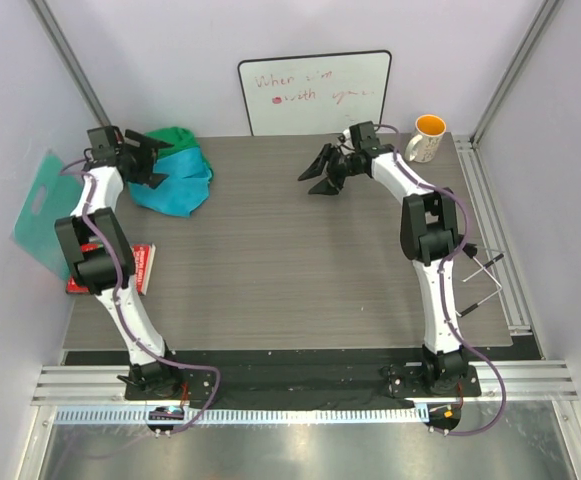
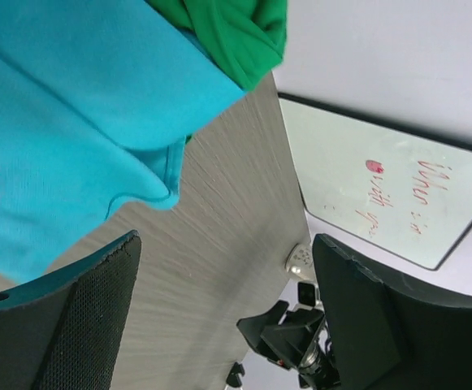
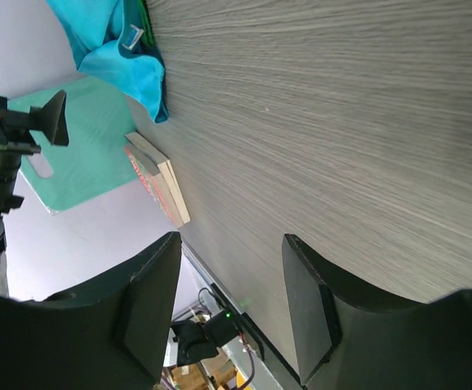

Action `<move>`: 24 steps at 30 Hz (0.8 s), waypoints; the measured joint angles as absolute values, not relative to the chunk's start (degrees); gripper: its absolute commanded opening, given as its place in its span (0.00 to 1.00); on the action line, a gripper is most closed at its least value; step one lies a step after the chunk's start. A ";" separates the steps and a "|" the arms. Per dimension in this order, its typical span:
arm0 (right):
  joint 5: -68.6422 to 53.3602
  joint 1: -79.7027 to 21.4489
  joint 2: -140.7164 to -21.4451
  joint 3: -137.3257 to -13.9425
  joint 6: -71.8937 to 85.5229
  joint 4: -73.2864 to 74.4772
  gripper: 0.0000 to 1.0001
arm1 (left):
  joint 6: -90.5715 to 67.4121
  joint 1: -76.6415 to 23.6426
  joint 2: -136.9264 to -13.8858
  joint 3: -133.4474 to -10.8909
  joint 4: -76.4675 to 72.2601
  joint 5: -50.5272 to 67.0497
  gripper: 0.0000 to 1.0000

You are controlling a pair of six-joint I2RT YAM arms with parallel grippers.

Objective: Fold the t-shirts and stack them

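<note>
My left gripper [image 1: 165, 162] hangs wide open just beside the blue shirt [image 1: 175, 188], poised, I judge, to take it first. It lies crumpled in the upper left of the top view, touching the green shirt [image 1: 178, 138] behind it. My right gripper [image 1: 318, 178], only partly open, hovers over the table [image 1: 270, 260], upper centre. The whiteboard [image 1: 315, 92] scrawl starts "When"; the rest is unreadable.

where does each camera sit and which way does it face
top external: overhead behind the arms, looking down at the table; both arms show
left wrist: faces over the turquoise t-shirt toward the whiteboard; own fingers below
right wrist: faces across the table toward the book; own fingers below
shared: both wrists see the turquoise t-shirt
</note>
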State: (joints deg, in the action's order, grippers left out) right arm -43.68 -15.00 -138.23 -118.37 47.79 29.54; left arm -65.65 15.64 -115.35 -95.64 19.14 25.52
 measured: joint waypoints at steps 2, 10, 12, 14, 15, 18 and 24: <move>-43.68 -14.39 -138.23 -118.37 47.05 30.44 0.58 | -65.93 15.64 -118.80 -97.86 18.59 25.87 0.86; -43.64 -13.04 -136.97 -116.33 43.83 34.44 0.58 | -65.25 15.38 -121.40 -96.44 18.70 25.96 0.86; -43.66 -13.04 -136.86 -116.20 43.55 35.16 0.58 | -65.12 15.27 -121.08 -94.48 18.52 26.02 0.86; -43.66 -13.04 -136.86 -116.18 43.42 35.38 0.58 | -65.14 15.11 -120.81 -91.92 18.46 26.09 0.86; -43.66 -13.04 -136.86 -116.18 43.38 35.57 0.58 | -65.14 15.03 -120.77 -90.45 18.48 26.15 0.86; -43.66 -13.04 -136.81 -116.14 43.16 35.70 0.58 | -65.10 14.48 -120.70 -87.70 19.22 26.17 0.86; -43.66 -12.91 -136.11 -114.87 42.70 35.83 0.58 | -60.93 12.97 -114.91 -87.18 25.80 22.41 0.88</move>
